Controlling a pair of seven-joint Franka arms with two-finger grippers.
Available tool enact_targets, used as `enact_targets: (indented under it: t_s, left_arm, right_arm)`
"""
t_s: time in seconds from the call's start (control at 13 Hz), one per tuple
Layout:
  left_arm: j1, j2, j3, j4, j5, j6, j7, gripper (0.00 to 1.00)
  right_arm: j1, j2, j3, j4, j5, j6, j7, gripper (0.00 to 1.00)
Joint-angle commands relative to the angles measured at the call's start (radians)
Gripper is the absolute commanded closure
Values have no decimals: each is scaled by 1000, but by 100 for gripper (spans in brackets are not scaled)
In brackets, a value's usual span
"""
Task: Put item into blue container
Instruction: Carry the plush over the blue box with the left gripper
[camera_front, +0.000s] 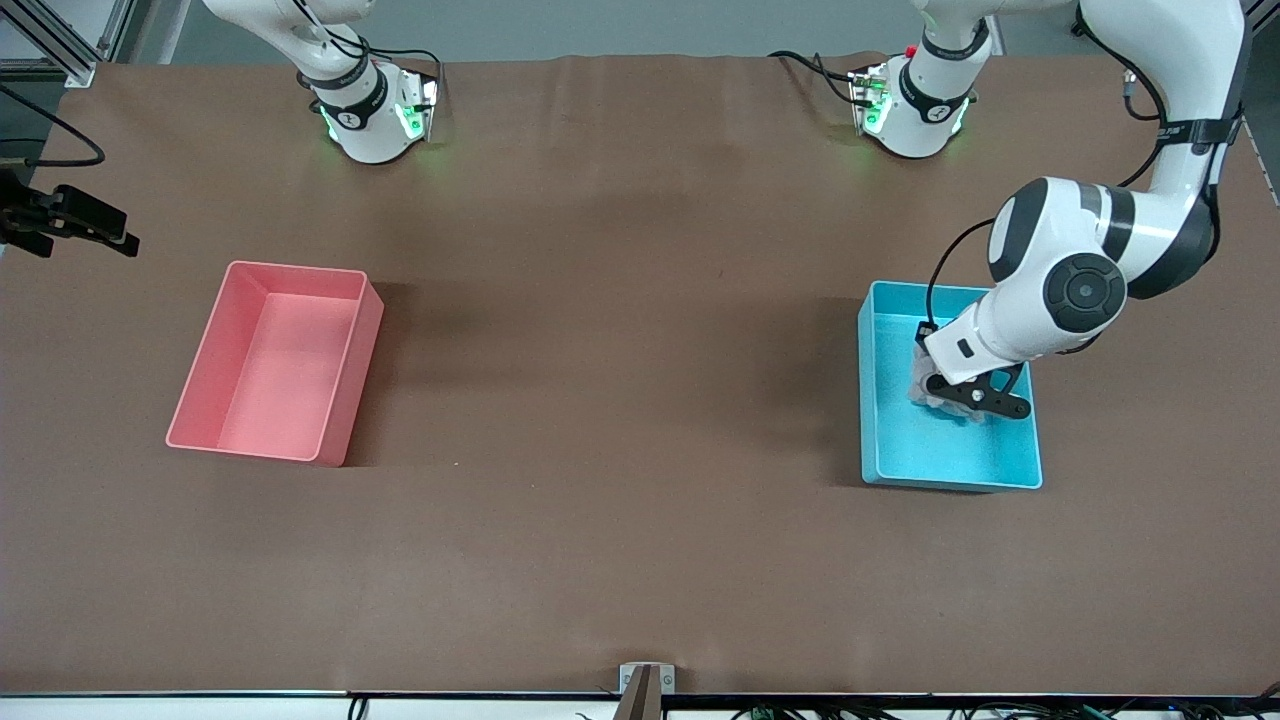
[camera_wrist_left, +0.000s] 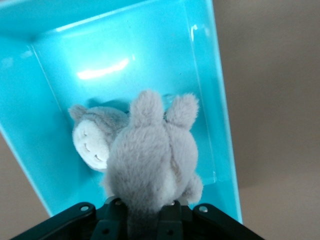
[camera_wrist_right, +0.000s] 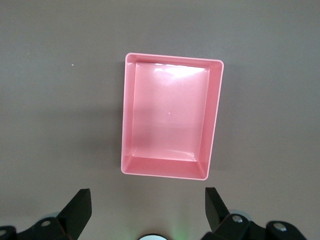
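Observation:
A grey plush toy (camera_front: 922, 386) with a whitish face (camera_wrist_left: 92, 145) hangs inside the walls of the blue container (camera_front: 950, 455), which stands at the left arm's end of the table. My left gripper (camera_front: 952, 396) is shut on the toy's rear end, and in the left wrist view that gripper (camera_wrist_left: 142, 216) has the toy (camera_wrist_left: 145, 160) pressed between its fingers above the cyan floor (camera_wrist_left: 125, 65). I cannot tell whether the toy touches the floor. My right gripper (camera_wrist_right: 147, 197) hangs open and empty high over the table beside the pink bin; it is at the left edge of the front view.
The pink bin (camera_front: 275, 360) (camera_wrist_right: 170, 115) stands empty at the right arm's end of the table. My black right gripper (camera_front: 70, 215) juts in at that end's edge. A small metal bracket (camera_front: 645, 685) sits at the table's front edge.

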Motion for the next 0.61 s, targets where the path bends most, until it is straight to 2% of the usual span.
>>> enact_targets:
  t_s: [0.0, 0.31, 0.54]
  left_arm:
    - [18, 8, -12, -63, 15, 68, 7, 82]
    - [23, 74, -9, -80, 15, 114, 22, 82]
    - [54, 117, -9, -87, 17, 154, 49, 82]
  right_arm:
    - [6, -34, 3, -24, -19, -21, 11, 0]
    - [8, -25, 3, 58, -17, -78, 12, 0]
    - [5, -29, 2, 71, -17, -127, 12, 0]
